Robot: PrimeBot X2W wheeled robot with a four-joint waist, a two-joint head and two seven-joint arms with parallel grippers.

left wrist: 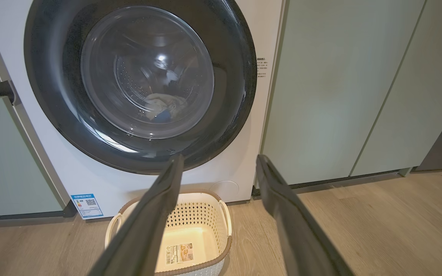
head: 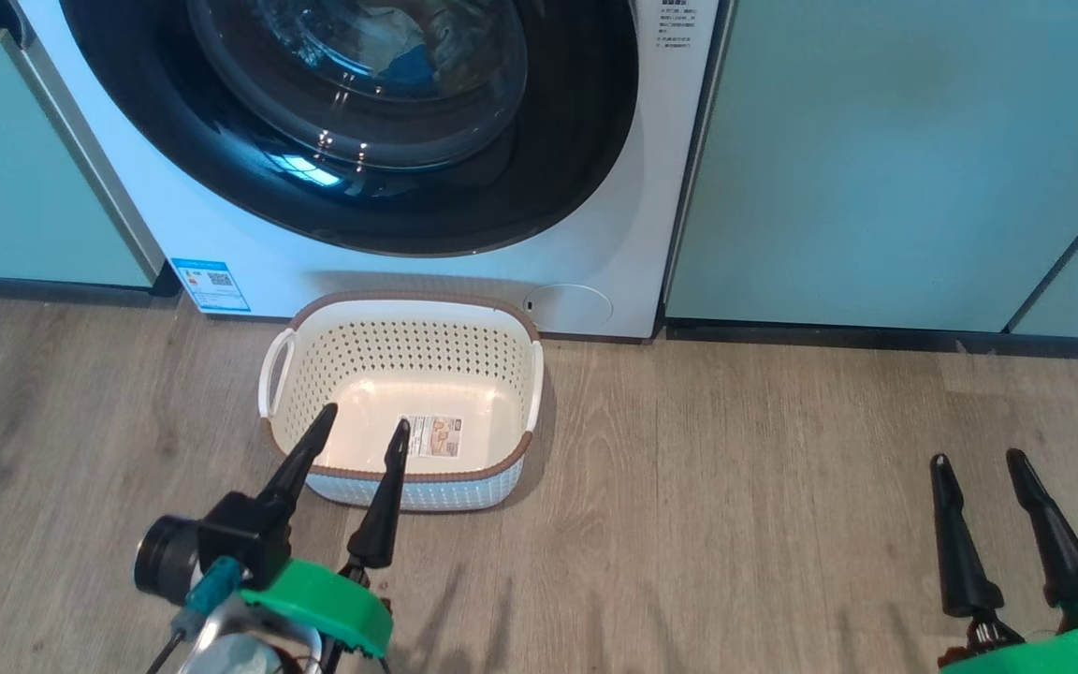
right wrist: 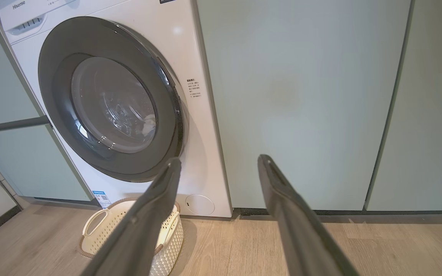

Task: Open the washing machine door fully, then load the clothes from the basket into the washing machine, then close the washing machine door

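door [left wrist: 140, 76] found shut, clothes [left wrist: 163, 107] inside | basket [head: 408, 300] found empty | left gripper [head: 364, 417], right gripper [head: 977, 457]: jaws held apart, empty, since task was judged done

Your head camera looks steeply down from close at the washing machine [head: 665, 178] and the basket [head: 408, 351] before it. Your left wrist camera faces the washing machine door [left wrist: 140, 84] squarely, low and near. Your right wrist camera sits farther right, catching the same machine and basket obliquely.
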